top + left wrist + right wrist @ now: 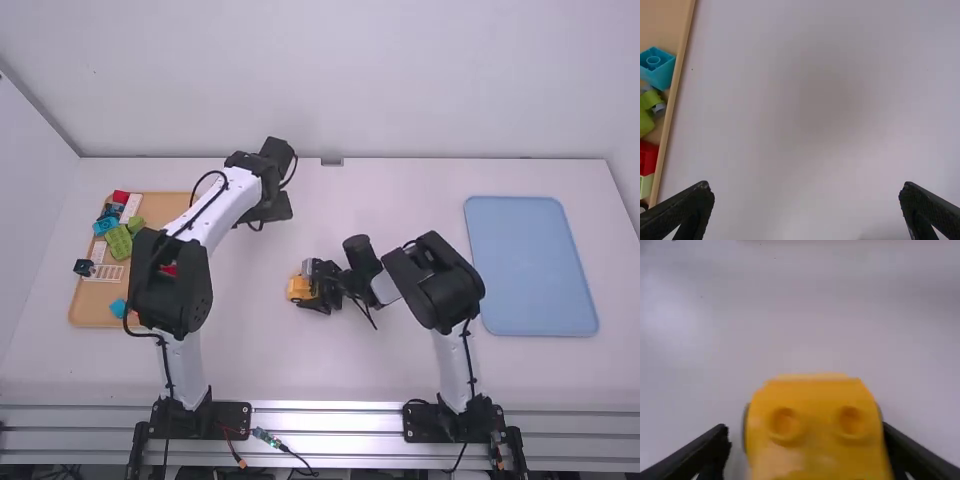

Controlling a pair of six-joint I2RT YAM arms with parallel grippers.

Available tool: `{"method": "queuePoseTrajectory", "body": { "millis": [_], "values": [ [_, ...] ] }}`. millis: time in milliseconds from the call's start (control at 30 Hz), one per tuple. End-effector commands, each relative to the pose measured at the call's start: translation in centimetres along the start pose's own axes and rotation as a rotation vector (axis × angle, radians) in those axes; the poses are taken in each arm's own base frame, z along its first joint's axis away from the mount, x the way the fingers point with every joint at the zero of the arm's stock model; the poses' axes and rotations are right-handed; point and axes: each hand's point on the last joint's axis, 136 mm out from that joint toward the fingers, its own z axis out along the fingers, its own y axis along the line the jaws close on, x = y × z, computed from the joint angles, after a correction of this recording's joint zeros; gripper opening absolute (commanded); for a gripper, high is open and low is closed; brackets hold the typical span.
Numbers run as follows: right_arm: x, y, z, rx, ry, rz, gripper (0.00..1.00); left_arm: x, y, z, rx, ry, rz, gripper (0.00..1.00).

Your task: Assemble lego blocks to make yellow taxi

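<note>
At the left of the high view, you have the wooden tray [163, 207] with loose blocks: a red block [121, 196], a white piece [131, 208], a teal block [106, 223], a green block [118, 242] and a white lattice piece [105, 272]. A small dark block [84, 267] sits at its left edge.

Your left gripper [268, 207] is over the table [400, 190] beyond the tray's right side, its fingers spread wide with bare tabletop between them.

Near the table's middle is your taxi piece, the yellow block assembly [299, 289], with your right gripper [318, 287] at it. In the right wrist view, it is a warm orange-yellow body with sloped upper corners, two round, hollow-centred studs side by side and a slightly paler strip along its far edge. Narrow, dark curved shapes show at both flanks; you cannot tell whether they are wheels. The near part is blurred. The right fingers stand apart, one on each side of the body, with a sliver of tabletop between one finger and its flank, so they are not clamped on it.

At the far right lies a blue mat or tray [530, 266].
</note>
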Motion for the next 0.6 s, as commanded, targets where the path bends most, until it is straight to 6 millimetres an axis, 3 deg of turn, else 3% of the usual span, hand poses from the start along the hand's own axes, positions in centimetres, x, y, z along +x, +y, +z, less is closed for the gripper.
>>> {"method": "queuePoseTrajectory", "body": {
  "millis": [0, 133, 300, 433, 567],
  "values": [
    [-1.1, -1.0, -0.2, 0.007, -0.016, -0.01, 0.62, -1.0, 0.5, -1.5, 0.007, -0.041, -0.012, 0.99],
    [-1.3, -1.2, -0.1, 0.009, -0.018, -0.013, 0.47, -1.0, 0.5, -1.5, 0.008, -0.04, -0.016, 0.99],
    [-1.6, -2.0, -0.6, 0.035, -0.028, -0.005, 0.44, -1.1, 0.5, -1.5, 0.008, -0.042, -0.016, 0.99],
    [-2.2, -4.0, -2.9, 0.105, -0.021, 0.078, 0.4, -1.2, 0.3, -1.5, 0.017, -0.049, -0.019, 0.99],
    [-2.9, -5.6, -7.2, 0.185, 0.041, 0.105, 0.32, -1.5, -0.2, -1.3, 0.038, -0.063, 0.033, 0.99]
  ]
}}
